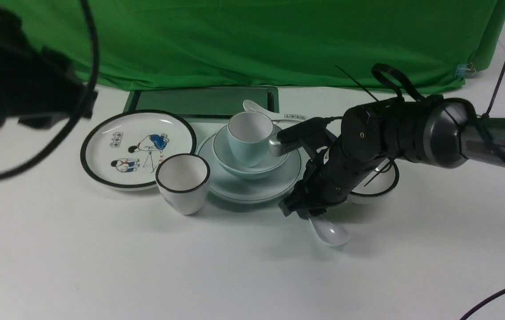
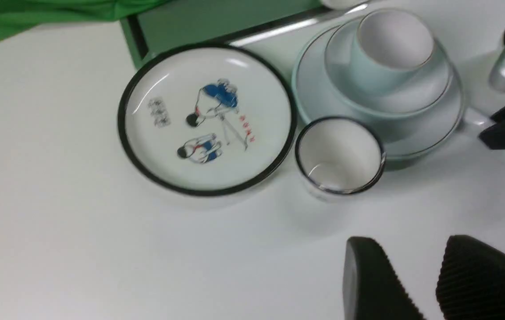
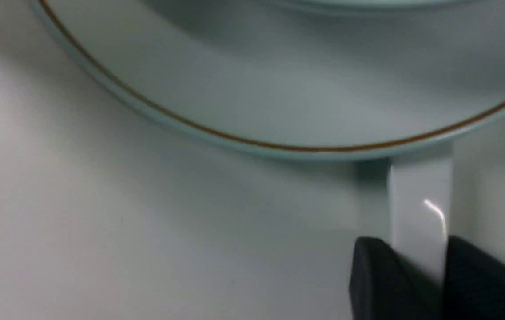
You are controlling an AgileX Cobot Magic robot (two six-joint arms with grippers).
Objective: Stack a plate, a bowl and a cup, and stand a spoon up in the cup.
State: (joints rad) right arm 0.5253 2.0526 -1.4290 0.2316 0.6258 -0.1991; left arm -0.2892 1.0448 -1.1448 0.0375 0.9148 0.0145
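Note:
The pale blue plate (image 1: 279, 186) carries the pale blue bowl (image 1: 230, 156), and the pale blue cup (image 1: 248, 138) stands upright in the bowl. The stack also shows in the left wrist view: plate (image 2: 310, 93), bowl (image 2: 430, 95), cup (image 2: 390, 49). My right gripper (image 1: 299, 209) is low at the plate's front right edge, shut on the handle of the plain white spoon (image 1: 331, 232). In the right wrist view the handle (image 3: 421, 209) sits between the fingers (image 3: 376, 275), just off the plate's rim (image 3: 279, 89). My left gripper (image 2: 412, 249) is open and empty, raised at the left.
A black-rimmed cartoon plate (image 1: 137, 149) and a black-rimmed white cup (image 1: 183, 182) stand left of the stack. A black-rimmed bowl (image 1: 374, 186) is partly hidden behind my right arm. A marked spoon (image 1: 256, 107) lies behind the stack by a green tray (image 1: 203, 101). Green cloth hangs behind.

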